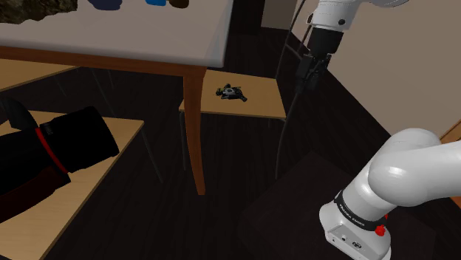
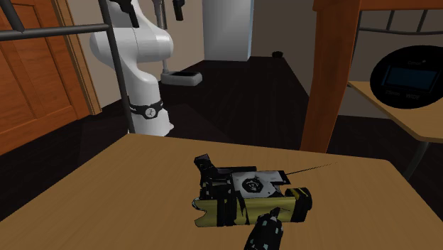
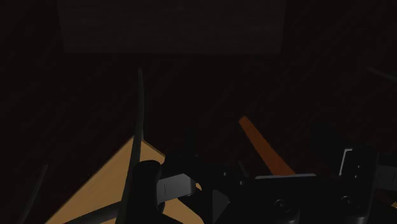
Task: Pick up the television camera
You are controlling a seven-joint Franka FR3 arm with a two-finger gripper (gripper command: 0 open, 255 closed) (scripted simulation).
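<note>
Writing: a dark band (image 2: pixel 146 109) around the white arm (image 2: pixel 139 53) carries small marks, too small to be read.
Television camera (image 1: pixel 232 92): it lies on the seat (image 1: pixel 260 105) of a chair, near the brown leg (image 1: pixel 193 125) of the counter (image 1: pixel 188 33).
Hand (image 1: pixel 303 85): in the shoulder view it hangs above and to the right of the camera, well apart from it; if it is apart or together, one cannot tell.
Shapes and materials: the camera is blocky, black above and olive-yellow below, with a round grey disc; the seat is of pale wood.

Exterior views share the television camera (image 1: pixel 233 92) (image 2: pixel 248 195): shoulder from afar, second close.
</note>
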